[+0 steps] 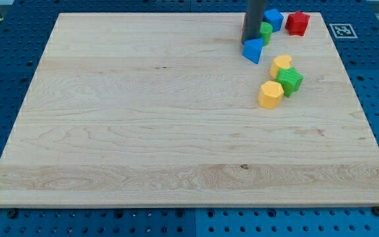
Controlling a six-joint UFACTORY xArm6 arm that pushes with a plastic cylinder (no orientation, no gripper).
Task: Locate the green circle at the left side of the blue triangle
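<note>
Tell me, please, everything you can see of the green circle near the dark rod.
The green circle is a small, bright green, plastic-looking block with a rounded side, lying flat on the wooden board near the view's top right. My rod hides its left part, so only the right portion shows. It sits between the blue block above and the blue triangle below, seemingly touching both. My tip rests beside it.

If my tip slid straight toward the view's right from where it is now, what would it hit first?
Probably the small green circle block, just right of my tip and seemingly touching the rod. The blue triangle block sits just below that line; depth is hard to judge.
</note>
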